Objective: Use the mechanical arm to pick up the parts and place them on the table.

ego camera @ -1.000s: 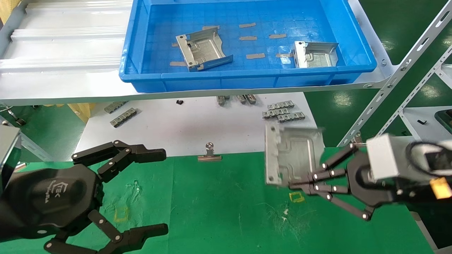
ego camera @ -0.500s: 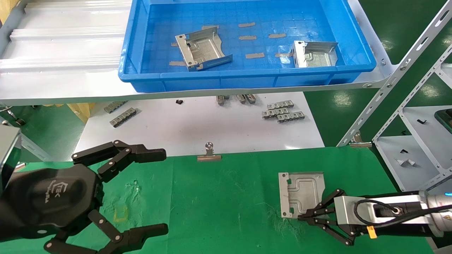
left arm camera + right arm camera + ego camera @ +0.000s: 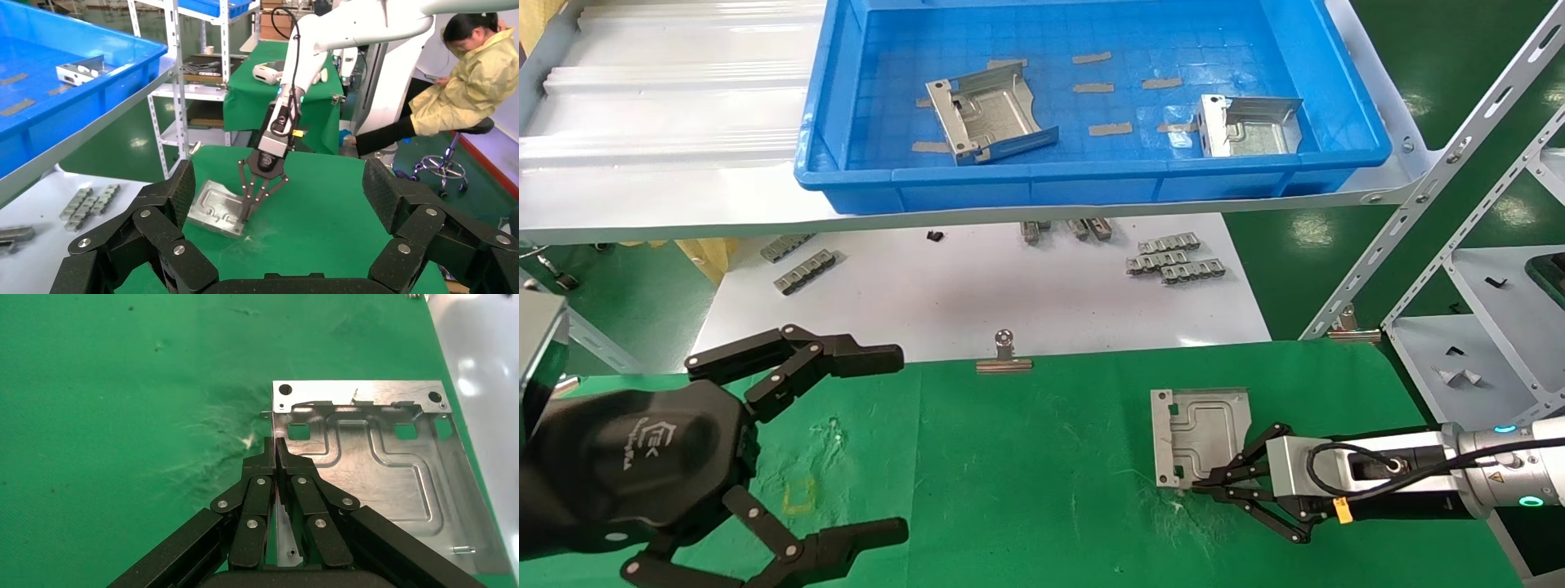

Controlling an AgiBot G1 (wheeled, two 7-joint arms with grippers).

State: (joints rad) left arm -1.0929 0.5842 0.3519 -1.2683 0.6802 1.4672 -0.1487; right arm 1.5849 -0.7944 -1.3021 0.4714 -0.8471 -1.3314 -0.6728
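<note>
I've brought the bracket (image 3: 1200, 434) down onto the green table (image 3: 1042, 474); right tool (image 3: 1204, 486) still clenched on its flange; left tool (image 3: 891, 445) idles released; release next.

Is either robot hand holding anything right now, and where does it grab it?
The right hand pinches the metal bracket by one side flange as it lies on the green cloth. The left hand is open and empty.

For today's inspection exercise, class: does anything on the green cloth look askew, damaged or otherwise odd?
Mostly tidy. The bracket lies flat on the green cloth, the right gripper shut on its side flange. The only oddity is whitish scuffing in the cloth beside it.
</note>
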